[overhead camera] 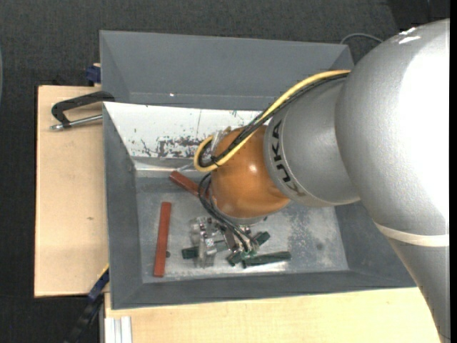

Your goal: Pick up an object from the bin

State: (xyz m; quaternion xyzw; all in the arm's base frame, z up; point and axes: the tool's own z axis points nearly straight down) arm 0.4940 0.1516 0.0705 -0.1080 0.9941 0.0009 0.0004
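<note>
The tool point(212, 240) is right of the red stick point(163, 238); apart or together, I cannot tell. Green bits point(265, 259) there look light and stiff. Pinch 1 mid-way.

Black letters "UKA" on the grey arm link point(314, 148) beside the orange cover point(239, 181); they run sideways, first letter partly hidden.
</note>
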